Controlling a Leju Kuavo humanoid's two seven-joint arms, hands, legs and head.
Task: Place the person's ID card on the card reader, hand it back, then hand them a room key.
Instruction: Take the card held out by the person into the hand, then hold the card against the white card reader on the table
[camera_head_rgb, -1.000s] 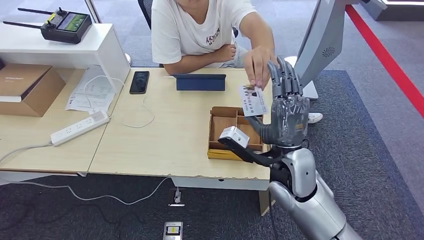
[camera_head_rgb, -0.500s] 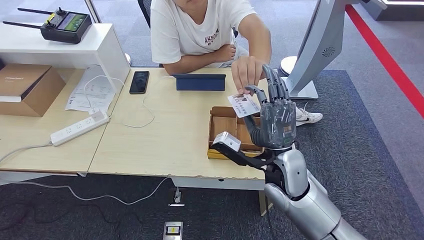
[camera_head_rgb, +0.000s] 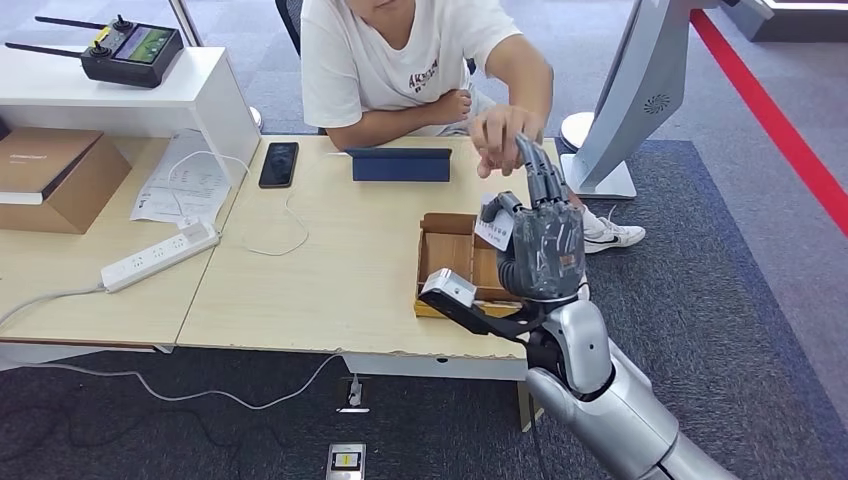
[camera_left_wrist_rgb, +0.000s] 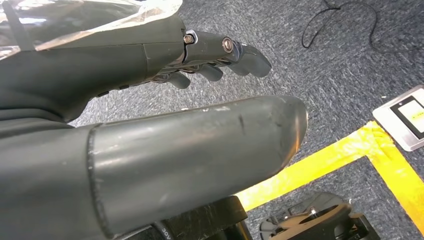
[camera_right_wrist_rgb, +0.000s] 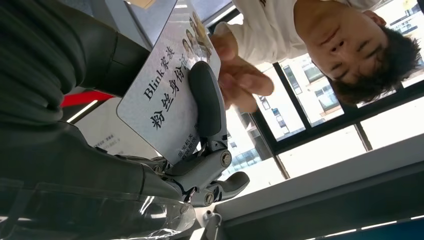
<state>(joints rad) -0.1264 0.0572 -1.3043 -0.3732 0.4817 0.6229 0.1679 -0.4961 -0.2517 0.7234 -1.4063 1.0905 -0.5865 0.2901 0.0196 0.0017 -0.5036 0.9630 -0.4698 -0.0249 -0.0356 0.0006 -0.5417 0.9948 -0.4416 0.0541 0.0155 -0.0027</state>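
Grey carpet surrounds the pale wooden desk (camera_head_rgb: 330, 270), where a seated person's hand (camera_head_rgb: 500, 128) hovers just beyond the right hand (camera_head_rgb: 540, 240). That hand is raised above the desk's right edge, thumb pressing the white printed ID card (camera_right_wrist_rgb: 167, 85) against its fingers, which hide much of the card. Behind it sits a partly hidden brown cardboard tray (camera_head_rgb: 450, 250). The left hand (camera_left_wrist_rgb: 150, 125) hangs over carpet, fingers apart, holding nothing.
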